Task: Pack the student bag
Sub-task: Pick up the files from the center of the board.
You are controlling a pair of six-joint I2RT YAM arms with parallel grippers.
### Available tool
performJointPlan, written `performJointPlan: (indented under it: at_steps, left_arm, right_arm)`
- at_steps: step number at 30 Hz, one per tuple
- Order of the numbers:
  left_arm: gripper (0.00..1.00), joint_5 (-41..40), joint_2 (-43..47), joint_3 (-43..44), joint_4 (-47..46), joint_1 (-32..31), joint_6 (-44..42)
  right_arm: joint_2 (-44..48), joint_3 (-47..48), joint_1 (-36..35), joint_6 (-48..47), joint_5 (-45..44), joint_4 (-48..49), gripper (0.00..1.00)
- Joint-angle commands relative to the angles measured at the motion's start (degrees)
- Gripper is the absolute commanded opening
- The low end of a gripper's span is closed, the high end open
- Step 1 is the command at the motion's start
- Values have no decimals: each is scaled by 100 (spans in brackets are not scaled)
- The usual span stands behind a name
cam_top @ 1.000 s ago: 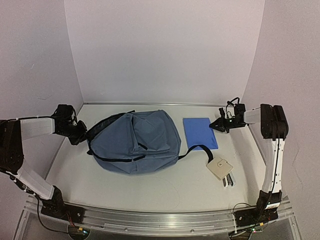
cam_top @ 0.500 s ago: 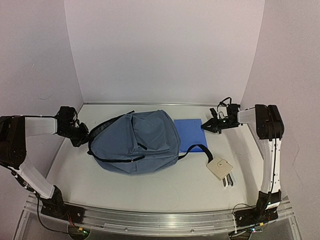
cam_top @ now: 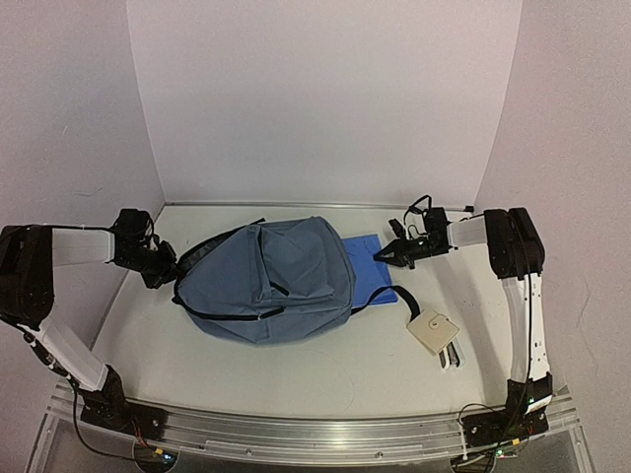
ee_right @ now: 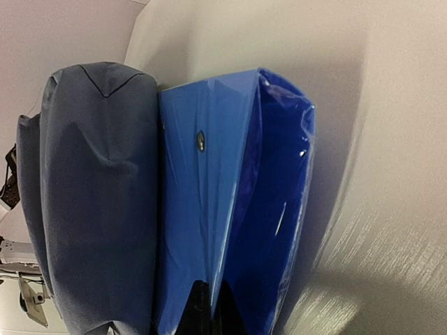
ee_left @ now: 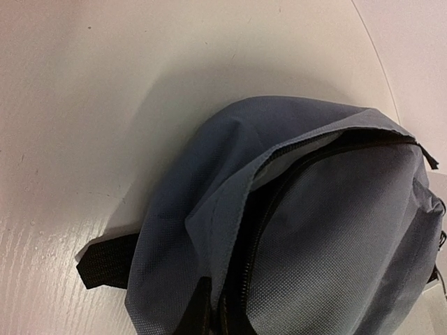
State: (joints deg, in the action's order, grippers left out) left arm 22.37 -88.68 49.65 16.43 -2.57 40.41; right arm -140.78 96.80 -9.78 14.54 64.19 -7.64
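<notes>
The student bag, slate-blue with dark zipper lines, lies flat in the middle of the table. My left gripper is at its left end, shut on a fold of bag fabric beside the open zipper. In the left wrist view the fold runs between the closed jaws of the left gripper. A bright-blue notebook lies partly under the bag's right side. My right gripper is shut on the notebook's right edge. In the right wrist view the notebook is held on edge next to the bag.
The bag's black strap loops across the table to the right of the bag. A beige square case with a small black-and-white item lies at the front right. Walls close off the back and both sides.
</notes>
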Motion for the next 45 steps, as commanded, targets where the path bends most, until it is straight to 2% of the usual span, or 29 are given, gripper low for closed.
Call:
performJointPlan:
  at_steps: [1,8,10,13,19,26,31,34,45]
  left_arm:
    - [15,16,270,153,-64,21,-105]
    - [73,-775,1286,260,687,23,-287]
    - [83,-1116,1558,386,1017,20,-364]
    - [91,-1271,1985,603,1264,15,-638]
    - [93,-561,2376,1237,1370,-282,-1373]
    - [93,145,1958,2300,1298,-1630,-2478]
    - [94,1267,1574,2726,1001,-1837,-2773]
    - [94,1763,1242,3046,1180,-2069,-3052]
    - [97,2649,562,3581,1701,-2919,-3373]
  right_arm:
    - [739,-231,2,270,-668,312,0]
    - [2227,-746,148,489,-1695,410,0]
    - [2668,-840,148,494,-1828,398,0]
    - [3269,-947,147,523,-1855,308,0]
    - [4311,-964,-169,205,-2015,-411,0]
    - [5007,-802,-1080,-148,-2060,-1300,0]
    - [5207,-719,-1849,-254,-1738,-1782,0]
    - [5277,-705,-2239,-266,-1445,-1860,0]
    - [4886,-234,-3173,-169,-764,-1916,0]
